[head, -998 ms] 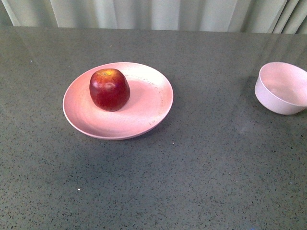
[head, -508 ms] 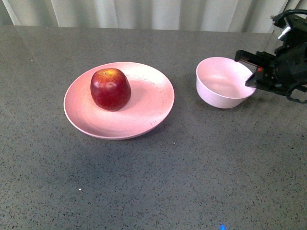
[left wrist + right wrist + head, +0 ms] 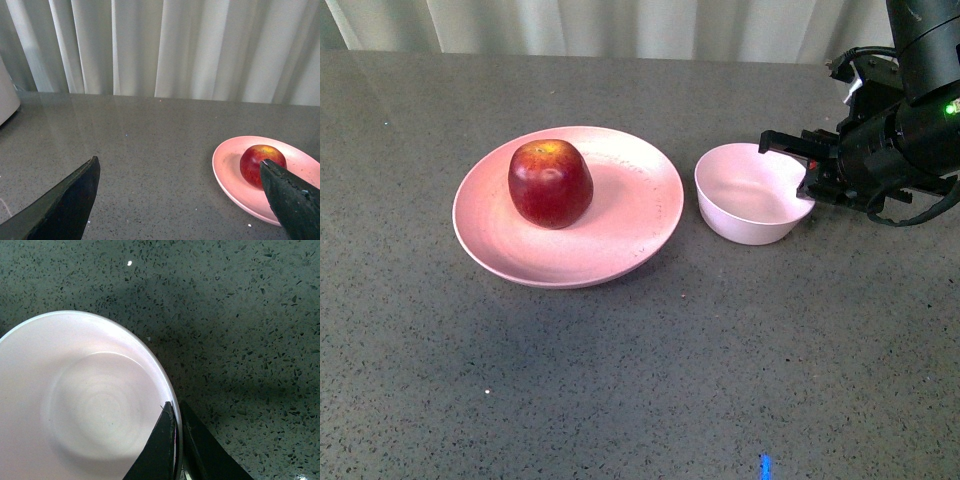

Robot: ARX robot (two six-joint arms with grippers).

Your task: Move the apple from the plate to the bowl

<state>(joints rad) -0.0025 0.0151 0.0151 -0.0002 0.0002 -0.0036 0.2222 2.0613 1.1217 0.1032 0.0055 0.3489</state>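
On the plate [image 3: 620,215], apple [image 3: 550,183], right end effector [image 3: 175,408] pinching bowl [image 3: 745,200] rim, left end effector [image 3: 178,162] spread wide.

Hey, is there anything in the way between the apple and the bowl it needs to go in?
Nothing visible does. The apple sits on the plate; the empty bowl stands right beside it. The right gripper pinches the bowl's rim on the side away from the plate.

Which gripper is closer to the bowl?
Right. The right gripper is shut on the bowl at its rim; the left gripper is open, short of the plate, the bowl outside its view.
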